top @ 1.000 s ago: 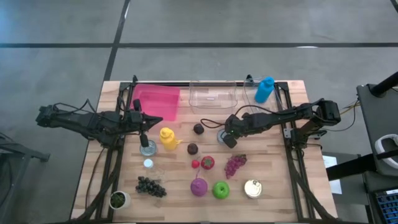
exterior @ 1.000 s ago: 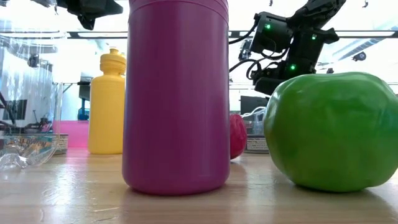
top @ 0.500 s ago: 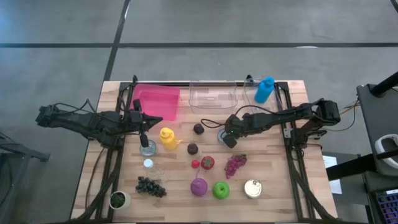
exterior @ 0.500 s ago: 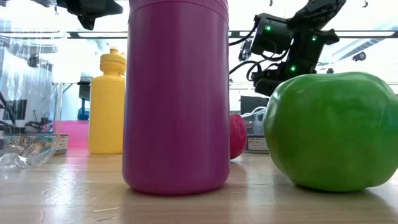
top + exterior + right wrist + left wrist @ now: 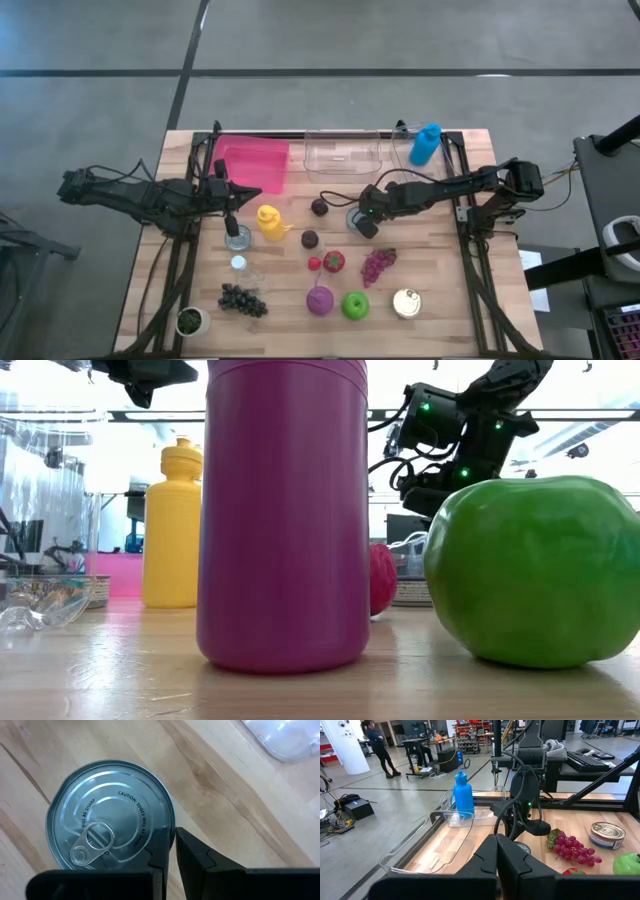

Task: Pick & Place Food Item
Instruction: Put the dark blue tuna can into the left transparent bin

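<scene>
Right gripper (image 5: 174, 851) pinched on the rim of the round silver pull-tab can (image 5: 111, 815) (best spread wide before descending, centred).

Overall light: bright and even from overhead, with soft, short shadows on the wooden table (image 5: 430, 300).
Low view: strongly backlit by the bright room behind; purple bottle (image 5: 283, 510) and green apple (image 5: 535, 570) looming close (slightly soft, perhaps just inside focus).
Glare: pale sheen on the tabletop near the clear container (image 5: 437, 845) in the left wrist view; mild highlights on the tin can (image 5: 110, 817) lid, printed text sharp.
Wrist views: dark fingers at the frame edge blurred, near-black.
High view: small objects hard to resolve.
</scene>
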{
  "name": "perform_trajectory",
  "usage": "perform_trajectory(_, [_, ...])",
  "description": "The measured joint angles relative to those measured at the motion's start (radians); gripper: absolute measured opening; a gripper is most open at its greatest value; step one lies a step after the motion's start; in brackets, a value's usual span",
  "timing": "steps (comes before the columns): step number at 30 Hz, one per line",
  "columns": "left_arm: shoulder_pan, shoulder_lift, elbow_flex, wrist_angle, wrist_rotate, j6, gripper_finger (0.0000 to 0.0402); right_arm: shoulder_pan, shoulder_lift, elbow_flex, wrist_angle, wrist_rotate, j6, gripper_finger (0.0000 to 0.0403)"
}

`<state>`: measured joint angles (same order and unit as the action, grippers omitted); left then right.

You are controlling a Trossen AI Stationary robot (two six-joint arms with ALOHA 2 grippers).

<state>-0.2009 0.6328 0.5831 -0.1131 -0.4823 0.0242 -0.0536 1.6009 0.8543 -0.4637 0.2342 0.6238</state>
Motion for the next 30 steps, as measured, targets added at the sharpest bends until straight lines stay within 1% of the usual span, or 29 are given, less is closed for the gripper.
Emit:
perform_trajectory(3, [0.000, 0.000, 0.000, 0.000, 0.000, 0.000, 0.0001, -0.001, 0.000, -0.001, 0.000, 0.007, 0.010, 0.0031])
perform_trajectory(7, [0.000, 0.000, 0.000, 0.000, 0.000, 0.000, 0.0001, -0.014, 0.003, -0.005, 0.000, 0.011, 0.071, 0.0031])
perform_trajectory(20, [0.000, 0.000, 0.000, 0.000, 0.000, 0.000, 0.0001, -0.018, 0.003, -0.011, 0.001, 0.020, 0.093, 0.0031])
perform_trajectory(27, [0.000, 0.000, 0.000, 0.000, 0.000, 0.000, 0.0001, -0.018, 0.005, -0.011, -0.001, 0.022, 0.150, 0.0031])
perform_trajectory(30, [0.000, 0.000, 0.000, 0.000, 0.000, 0.000, 0.0001, -0.019, 0.005, -0.012, -0.002, 0.004, 0.176, 0.0031])
